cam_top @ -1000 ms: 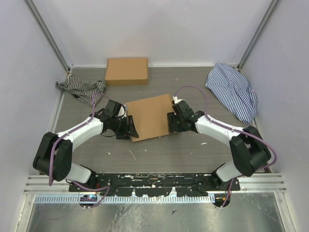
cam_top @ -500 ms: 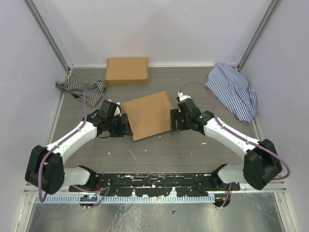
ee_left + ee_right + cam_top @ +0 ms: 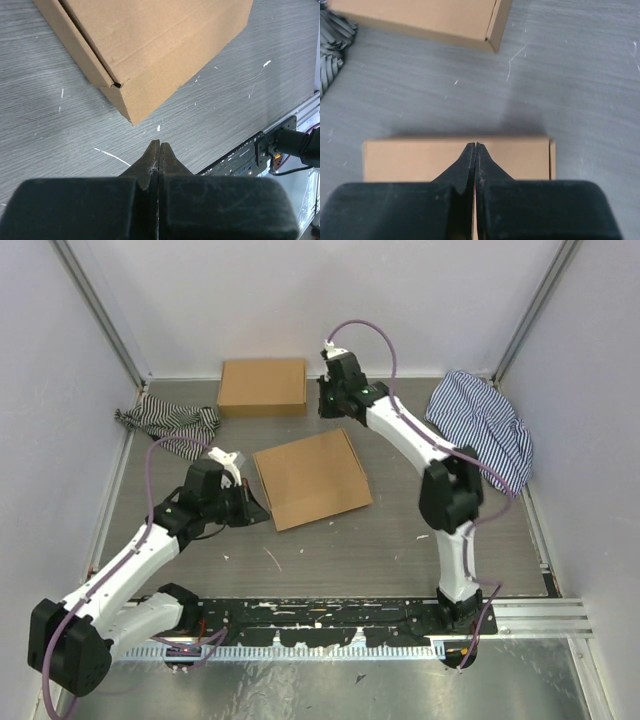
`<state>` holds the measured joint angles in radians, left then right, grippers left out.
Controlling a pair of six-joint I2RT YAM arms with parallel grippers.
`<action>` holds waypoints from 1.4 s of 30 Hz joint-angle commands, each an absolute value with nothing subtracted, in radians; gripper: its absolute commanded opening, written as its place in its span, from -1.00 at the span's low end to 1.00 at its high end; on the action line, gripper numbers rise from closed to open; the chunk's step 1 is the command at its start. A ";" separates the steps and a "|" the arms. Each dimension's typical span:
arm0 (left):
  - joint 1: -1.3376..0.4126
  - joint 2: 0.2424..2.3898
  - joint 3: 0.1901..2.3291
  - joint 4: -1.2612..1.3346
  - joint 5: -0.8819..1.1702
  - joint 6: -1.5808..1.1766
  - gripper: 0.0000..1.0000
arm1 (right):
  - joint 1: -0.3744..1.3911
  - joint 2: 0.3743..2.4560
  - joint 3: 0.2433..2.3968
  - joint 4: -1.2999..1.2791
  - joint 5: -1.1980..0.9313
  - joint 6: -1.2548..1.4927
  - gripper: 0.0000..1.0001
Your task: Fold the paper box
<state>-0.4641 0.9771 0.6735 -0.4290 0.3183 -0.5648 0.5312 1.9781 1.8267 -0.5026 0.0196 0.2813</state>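
Observation:
The paper box (image 3: 310, 478) lies closed and flat in the middle of the table, a shallow brown cardboard mailer. My left gripper (image 3: 253, 510) is shut and empty just off the box's near left corner; in the left wrist view its tips (image 3: 159, 145) sit a little short of that corner of the paper box (image 3: 150, 45). My right gripper (image 3: 330, 405) is raised high over the back of the table, shut and empty. In the right wrist view its tips (image 3: 476, 146) hang above the paper box (image 3: 410, 160), not touching it.
A second brown cardboard box (image 3: 263, 387) sits by the back wall, also seen as the box (image 3: 420, 17) in the right wrist view. A dark striped cloth (image 3: 165, 422) lies at the back left, a blue striped cloth (image 3: 482, 425) at the back right. The metal rail (image 3: 280, 145) runs along the near edge.
Both grippers left the box's sides and closed. The left one rose a little, almost straight up; the right arm lifted high toward the back. The box stayed put, closed.

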 commanded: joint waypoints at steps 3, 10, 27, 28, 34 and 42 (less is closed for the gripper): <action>-0.484 1.002 0.623 -0.310 0.295 -0.622 -1.00 | 0.510 2.319 2.209 -0.501 -0.050 0.225 -0.93; -0.522 1.117 0.648 -0.283 0.273 -0.615 -1.00 | 0.487 2.442 2.260 -0.457 -0.181 0.234 -0.83; -0.633 1.225 0.629 -0.333 0.147 -0.618 -1.00 | 0.500 2.232 1.818 -0.517 -0.304 0.188 -0.78; -0.640 1.221 0.627 -0.339 0.142 -0.619 -1.00 | 0.500 2.223 1.806 -0.516 -0.298 0.187 -0.78; -0.656 1.223 0.625 -0.370 0.052 -0.608 -1.00 | 0.515 2.203 1.779 -0.519 -0.357 0.164 -0.77; -0.696 1.341 0.646 -0.298 -0.046 -0.616 -1.00 | 0.643 2.228 1.840 -0.656 -0.448 -0.004 -0.76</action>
